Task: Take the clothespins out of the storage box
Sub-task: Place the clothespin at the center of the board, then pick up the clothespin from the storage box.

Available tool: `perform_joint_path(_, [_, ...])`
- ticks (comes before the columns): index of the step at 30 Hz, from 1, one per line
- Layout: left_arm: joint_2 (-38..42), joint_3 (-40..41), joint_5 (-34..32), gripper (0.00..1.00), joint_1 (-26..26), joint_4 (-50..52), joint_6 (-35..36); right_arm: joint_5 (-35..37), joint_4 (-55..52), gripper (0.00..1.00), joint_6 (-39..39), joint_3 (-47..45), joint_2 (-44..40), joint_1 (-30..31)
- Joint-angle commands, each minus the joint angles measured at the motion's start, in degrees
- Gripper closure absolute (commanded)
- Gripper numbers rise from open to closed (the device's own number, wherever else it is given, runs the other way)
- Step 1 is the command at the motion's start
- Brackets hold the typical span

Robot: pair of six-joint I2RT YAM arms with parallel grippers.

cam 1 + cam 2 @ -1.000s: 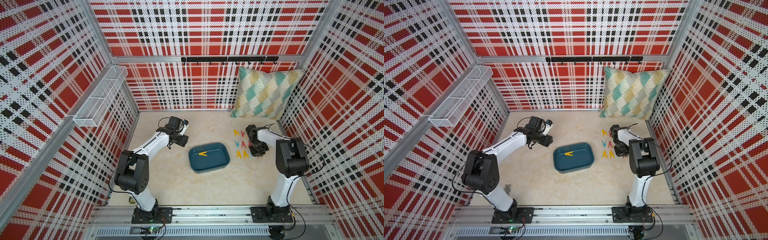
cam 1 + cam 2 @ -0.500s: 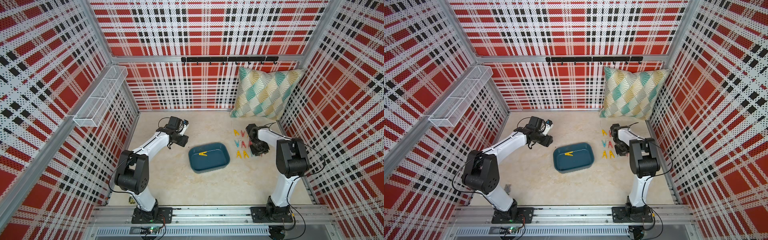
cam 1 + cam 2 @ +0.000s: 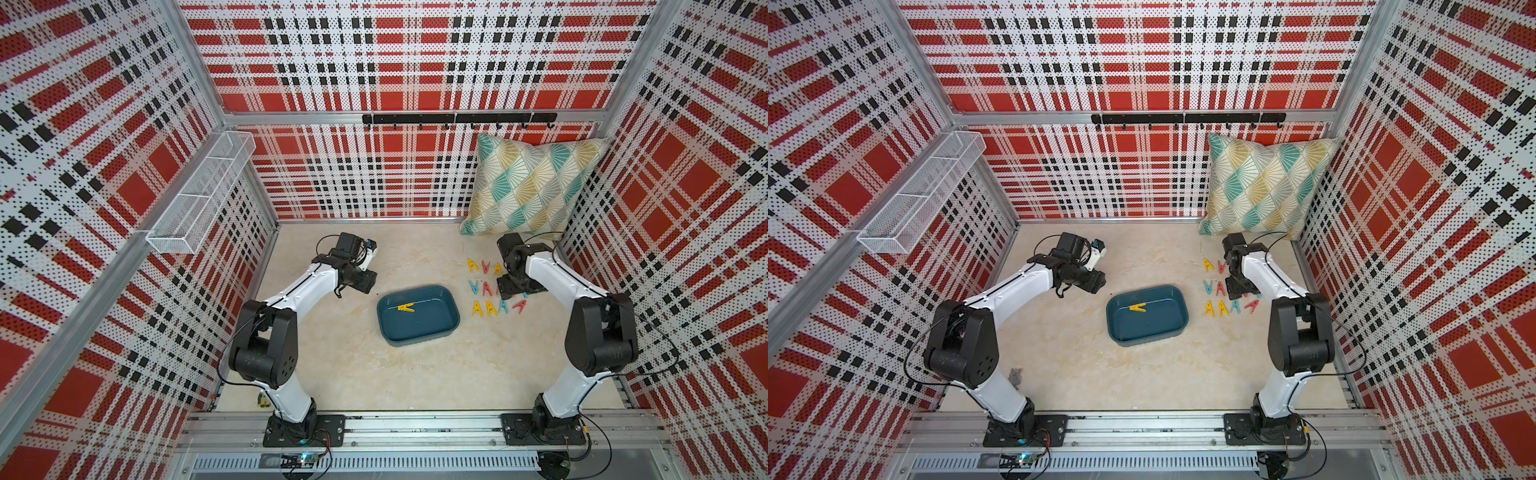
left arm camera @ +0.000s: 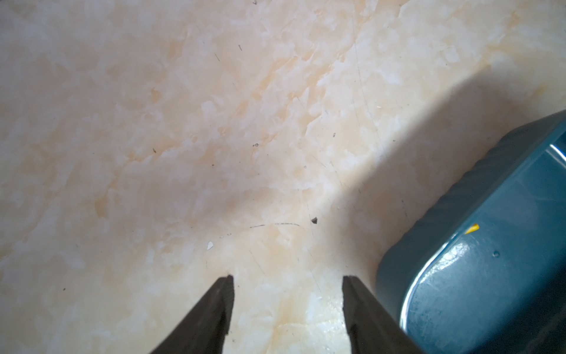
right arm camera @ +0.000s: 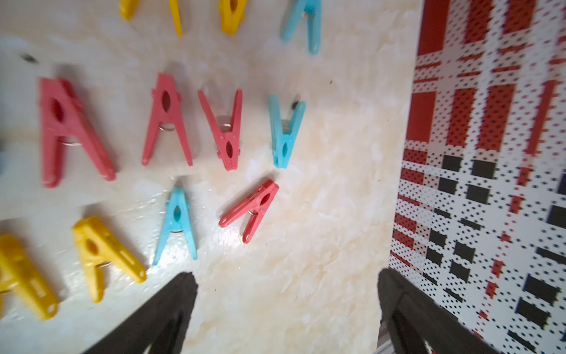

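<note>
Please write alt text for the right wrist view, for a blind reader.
The right tool hangs open and empty over a marbled tabletop, beside rows of red, blue and yellow clothespins; a plaid wall is alongside.

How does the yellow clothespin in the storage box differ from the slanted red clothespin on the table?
The yellow clothespin lies alone inside the storage box; the red clothespin lies on the table beside other clothespins. The yellow one is still to be taken out; the red one is already out. Colour differs too: yellow against red. Both are small A-shaped pegs.
</note>
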State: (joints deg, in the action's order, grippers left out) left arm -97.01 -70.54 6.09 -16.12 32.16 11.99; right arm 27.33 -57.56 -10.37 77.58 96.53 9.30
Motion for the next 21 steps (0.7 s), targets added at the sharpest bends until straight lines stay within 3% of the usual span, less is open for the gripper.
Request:
perform_joint_path(1, [1.39,-0.39,0.94,0.38,0.38,-0.26,0.23,-2.13,0.95,0.0,-1.4,1.42,-8.09,0.8])
perform_joint_path(7, [1.46,-0.23,0.86,0.38,0.43,-0.43,0.31,0.58,17.9,0.0,-8.6,-10.91,-26.89,0.32])
perform_joint_path(10, [1.61,-0.22,0.7,0.38,0.56,-0.43,0.3,-5.84,21.79,0.0,-11.16,-13.73,-31.09,-2.79])
perform_joint_path(13, [1.57,-0.26,0.68,0.38,0.55,-0.39,0.27,-10.12,21.75,0.0,-15.01,-13.59,-31.02,-4.17])
perform_joint_path(18, [1.55,-0.26,0.59,0.38,0.64,-0.43,0.3,-17.48,11.47,0.0,-24.67,-9.82,-23.15,-5.61])
perform_joint_path(21, [1.66,-0.26,0.6,0.38,0.64,-0.43,0.27,-26.22,13.42,0.03,-30.68,-15.33,-21.75,-8.11])
